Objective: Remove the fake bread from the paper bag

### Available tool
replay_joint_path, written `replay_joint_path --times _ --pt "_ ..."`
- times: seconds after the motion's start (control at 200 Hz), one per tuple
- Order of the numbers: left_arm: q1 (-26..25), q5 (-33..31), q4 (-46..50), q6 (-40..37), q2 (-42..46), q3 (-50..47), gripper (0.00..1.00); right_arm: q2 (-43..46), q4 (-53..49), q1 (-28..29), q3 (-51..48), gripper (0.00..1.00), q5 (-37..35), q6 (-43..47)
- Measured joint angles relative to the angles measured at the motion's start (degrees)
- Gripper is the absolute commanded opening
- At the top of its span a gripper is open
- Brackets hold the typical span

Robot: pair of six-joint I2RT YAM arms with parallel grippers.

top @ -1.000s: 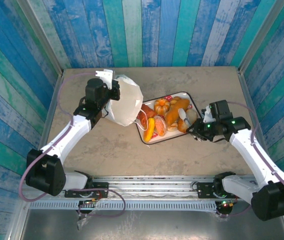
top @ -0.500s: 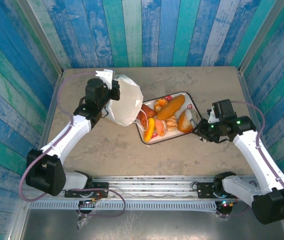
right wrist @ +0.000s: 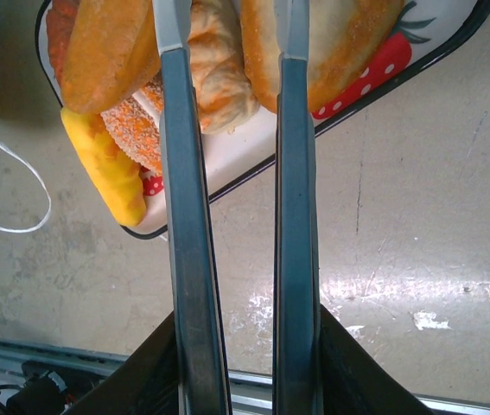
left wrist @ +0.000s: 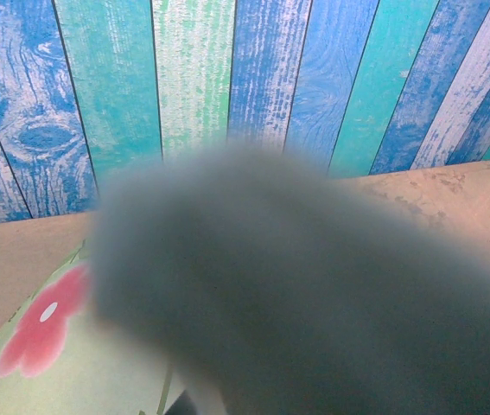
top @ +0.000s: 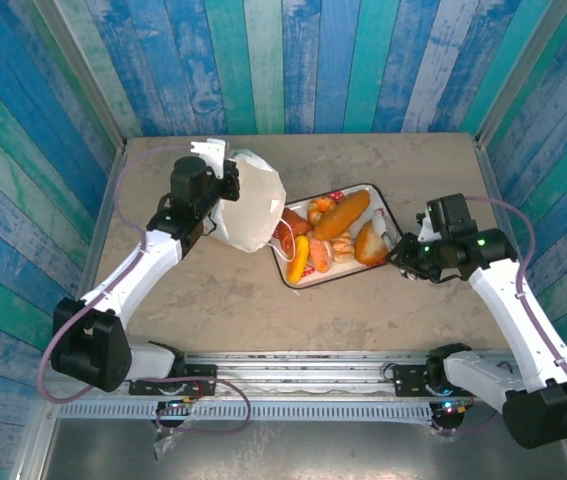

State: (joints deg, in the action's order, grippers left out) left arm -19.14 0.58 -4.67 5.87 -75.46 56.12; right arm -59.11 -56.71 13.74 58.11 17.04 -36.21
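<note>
Beneath my right claw [top: 395, 243] lies a scuffed beige tabletop [top: 233, 290]; beyond and beside it rise blue-and-teal plank walls [top: 283, 60].

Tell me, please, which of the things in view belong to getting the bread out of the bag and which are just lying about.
Belonging to the job:
- fake bread, lying on the tray
- paper bag, gripped by the left gripper
- right gripper, open and empty beside the tray

Just about:
- strawberry-print tray, merely what the bread rests on
- table
- plank walls
</note>
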Motion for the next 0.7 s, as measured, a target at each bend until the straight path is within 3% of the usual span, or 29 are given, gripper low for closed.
replay_joint_path --times 0.19,0.391,0.576,0.701 --pt "0.0 -0.7 1.2 0.0 0.0 1.0 0.0 1.3 -0.8 0.0 2.6 0.34 -3.8 0.5" --pt "0.0 -2.5 5.8 2.0 0.0 8.2 0.0 4.5 -1.3 -0.2 4.0 0.35 -8.7 1.2" --pt "0.3 -5.2 10.0 7.4 0.0 15.0 0.0 5.3 -1.9 -0.3 4.8 0.35 -11.7 1.8" --pt "3.5 -4.3 12.5 14.1 0.0 17.2 0.0 6.1 -2.4 -0.3 5.2 0.35 -13.0 2.4"
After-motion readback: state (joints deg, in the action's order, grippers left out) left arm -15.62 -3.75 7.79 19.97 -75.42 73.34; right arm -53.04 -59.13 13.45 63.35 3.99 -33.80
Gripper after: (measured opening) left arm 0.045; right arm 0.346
